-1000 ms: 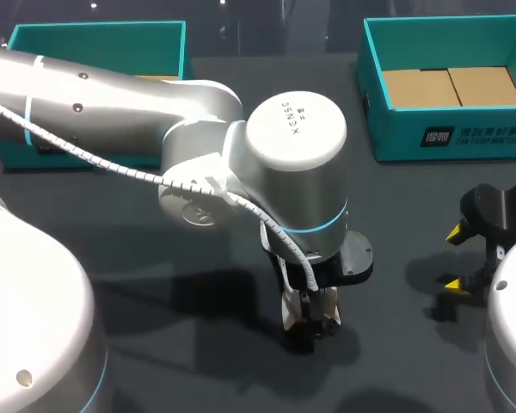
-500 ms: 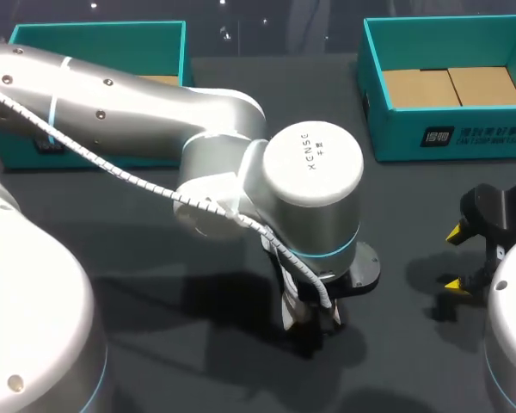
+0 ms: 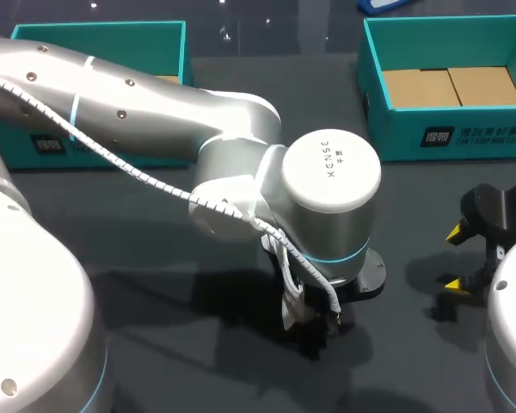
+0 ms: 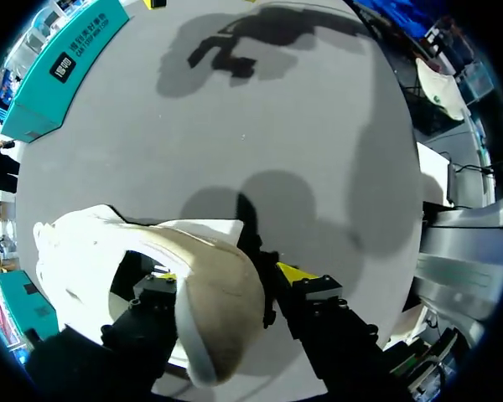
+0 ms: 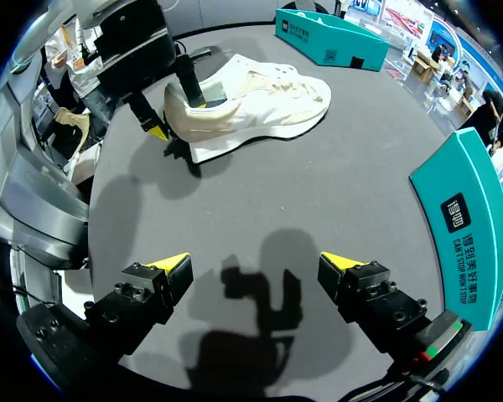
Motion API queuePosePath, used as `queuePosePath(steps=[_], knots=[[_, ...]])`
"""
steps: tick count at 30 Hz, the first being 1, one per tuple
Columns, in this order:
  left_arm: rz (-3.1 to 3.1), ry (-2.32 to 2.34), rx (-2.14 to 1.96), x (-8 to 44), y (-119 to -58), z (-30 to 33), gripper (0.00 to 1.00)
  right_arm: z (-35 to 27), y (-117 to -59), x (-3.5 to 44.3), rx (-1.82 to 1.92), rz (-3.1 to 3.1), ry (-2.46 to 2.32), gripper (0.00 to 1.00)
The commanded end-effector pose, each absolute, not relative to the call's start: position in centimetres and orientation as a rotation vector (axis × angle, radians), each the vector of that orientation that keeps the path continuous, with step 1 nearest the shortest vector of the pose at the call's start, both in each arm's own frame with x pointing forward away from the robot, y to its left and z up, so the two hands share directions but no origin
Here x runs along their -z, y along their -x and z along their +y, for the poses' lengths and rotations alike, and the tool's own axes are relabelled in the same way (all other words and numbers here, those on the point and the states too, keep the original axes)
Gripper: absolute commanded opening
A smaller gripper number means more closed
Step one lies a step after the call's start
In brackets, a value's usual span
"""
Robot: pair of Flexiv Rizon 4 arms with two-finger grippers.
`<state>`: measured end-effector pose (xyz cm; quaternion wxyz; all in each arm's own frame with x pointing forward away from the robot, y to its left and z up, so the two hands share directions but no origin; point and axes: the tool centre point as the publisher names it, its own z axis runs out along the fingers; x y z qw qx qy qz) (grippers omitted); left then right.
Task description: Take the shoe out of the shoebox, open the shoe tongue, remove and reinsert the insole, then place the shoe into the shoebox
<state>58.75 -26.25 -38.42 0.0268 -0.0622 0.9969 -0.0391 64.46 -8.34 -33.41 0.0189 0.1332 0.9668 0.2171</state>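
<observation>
A white shoe [image 5: 260,100] lies on its sole on the dark table, outside both boxes. My left gripper [image 4: 230,274] stands over its heel [image 4: 218,293], one finger down inside the shoe's opening and the other against the outside of the heel, shut on the heel wall. The right wrist view shows the same grip, with my left gripper [image 5: 176,115] at the heel end. In the head view my left arm hides most of the shoe; only a strip of its heel and the left gripper [image 3: 314,317] show below the wrist. My right gripper [image 3: 456,256] hangs open and empty at the table's right, well short of the shoe [image 5: 256,264].
An open teal shoebox [image 3: 447,129] with a brown cardboard floor stands at the back right. A second teal box [image 3: 99,34] sits at the back left, partly behind my left arm. Bare table lies between my right gripper and the shoe.
My left arm has shifted a little to the right and its fingers have drawn in onto the shoe's heel. The right arm has not moved.
</observation>
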Motion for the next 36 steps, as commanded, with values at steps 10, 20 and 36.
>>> queuePosePath(steps=[10, 20, 36], knots=[[3.092, 0.191, 0.104, 39.1, -58.5, -26.4, 0.50, -8.3, -64.2, 33.3, -0.671, 2.998, -0.414, 1.00], [3.114, 0.185, 0.110, 38.8, -58.6, -25.6, 0.49, -8.3, -64.2, 33.3, -0.671, 2.998, -0.414, 1.00], [3.171, 0.158, 0.110, 39.0, -58.8, -25.3, 0.45, -8.3, -64.2, 33.3, -0.671, 2.998, -0.414, 1.00]])
